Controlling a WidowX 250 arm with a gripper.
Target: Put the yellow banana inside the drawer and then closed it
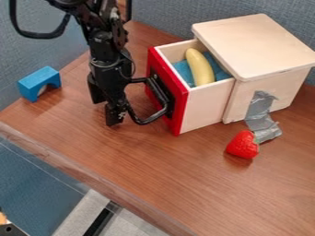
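one level push is best given to the red front [181,107]; the gripper [106,113] is spread beside the handle [148,121].

Blue-grey walls [163,16] stand behind and to the left of the brown wood-grain table [154,170]. Down past its near edge, beside a blue panel [37,184], I see pale grey [83,212] crossed by a black strip [98,223]. The light falls softly.

A red toy strawberry [243,144] and a blue arch-shaped block [39,83] are seen apart on a brown wooden table [184,179] beside blue-gray partitions [161,18].
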